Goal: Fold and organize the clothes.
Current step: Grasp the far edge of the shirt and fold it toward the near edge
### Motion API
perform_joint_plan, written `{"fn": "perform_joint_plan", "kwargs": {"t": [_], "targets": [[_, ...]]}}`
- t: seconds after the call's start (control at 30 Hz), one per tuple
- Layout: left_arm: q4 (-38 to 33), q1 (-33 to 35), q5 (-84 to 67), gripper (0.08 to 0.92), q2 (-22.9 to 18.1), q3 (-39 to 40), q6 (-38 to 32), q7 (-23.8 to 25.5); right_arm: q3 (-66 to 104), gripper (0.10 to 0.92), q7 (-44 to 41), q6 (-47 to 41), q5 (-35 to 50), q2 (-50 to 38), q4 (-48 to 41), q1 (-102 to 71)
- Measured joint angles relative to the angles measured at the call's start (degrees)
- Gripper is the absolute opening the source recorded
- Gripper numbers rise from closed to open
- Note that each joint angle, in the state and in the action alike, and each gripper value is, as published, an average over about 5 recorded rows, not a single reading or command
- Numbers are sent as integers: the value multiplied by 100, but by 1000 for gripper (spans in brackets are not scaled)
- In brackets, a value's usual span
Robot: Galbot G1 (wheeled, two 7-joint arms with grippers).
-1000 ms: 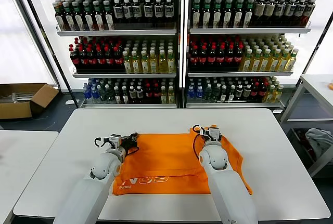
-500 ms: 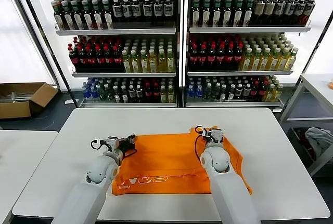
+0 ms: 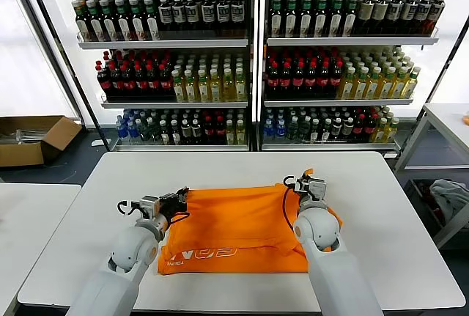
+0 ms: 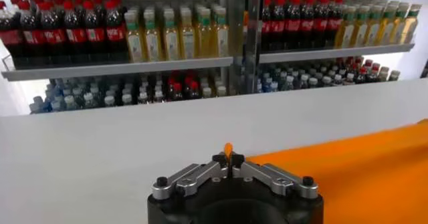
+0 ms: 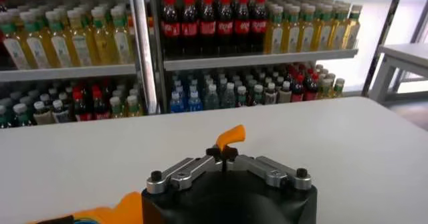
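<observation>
The clothes, a bright orange T-shirt (image 3: 234, 228), lie spread on the white table (image 3: 381, 257), with white lettering near the front left corner. My left gripper (image 3: 182, 197) is shut on the shirt's far left corner. In the left wrist view a small orange fold (image 4: 227, 148) pokes up between the closed tips of the left gripper (image 4: 227, 157), and the shirt (image 4: 361, 172) stretches away. My right gripper (image 3: 308, 179) is shut on the far right corner. In the right wrist view an orange tab (image 5: 231, 136) sticks out above the right gripper (image 5: 222, 153).
Tall shelves of bottles (image 3: 249, 59) stand behind the table. A cardboard box (image 3: 33, 140) lies on the floor at the left. A side table (image 3: 447, 122) is at the right with a pale cloth heap (image 3: 448, 197) below it. Another white table (image 3: 29, 221) adjoins on the left.
The right gripper has risen, lifting the far right corner. The shirt's right flap shows less beyond the right arm. The left arm has swung outward.
</observation>
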Motion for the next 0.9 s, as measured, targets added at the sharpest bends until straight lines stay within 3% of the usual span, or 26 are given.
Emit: {"fn": "perform_joint_plan", "kwargs": {"t": [0.53, 0.9], "targets": [[-1171, 1355, 438, 91, -105, -368, -153, 135, 200, 111, 39, 184, -357, 33, 1281, -1725], [-1415, 2077, 766, 91, -220, -488, -282, 266, 250, 111, 7, 405, -523, 66, 1567, -2603]]}}
